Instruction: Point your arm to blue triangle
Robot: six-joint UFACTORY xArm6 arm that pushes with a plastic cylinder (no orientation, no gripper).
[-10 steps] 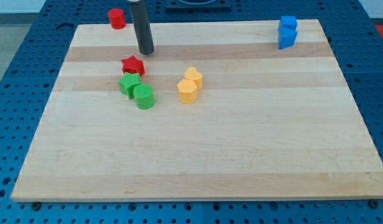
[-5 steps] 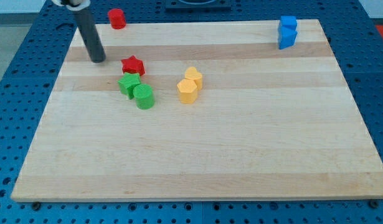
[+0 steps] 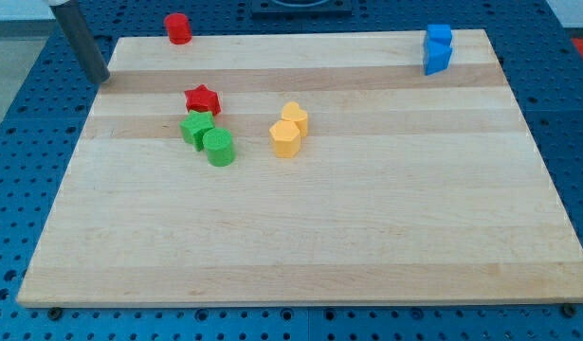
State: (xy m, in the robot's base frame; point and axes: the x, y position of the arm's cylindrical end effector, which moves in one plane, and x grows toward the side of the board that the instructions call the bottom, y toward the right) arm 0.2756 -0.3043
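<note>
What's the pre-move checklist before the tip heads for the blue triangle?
1. My tip in view: ok, at the board's left edge near the view's top.
2. Target found: cannot tell; two blue blocks touch at the top right, shapes unclear.
3. Tip near target: not ok, it sits at the opposite side of the board.
4. Tip touching any block: ok, none.
5. Straight path along the top: not ok; the red cylinder sits at the top edge, close to that line.
6. Red star, green blocks and yellow blocks: ok, below that line.

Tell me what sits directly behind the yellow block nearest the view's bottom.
Another yellow block, heart-like, touches the front yellow block from behind. Its lower part is hidden by the front one.
</note>
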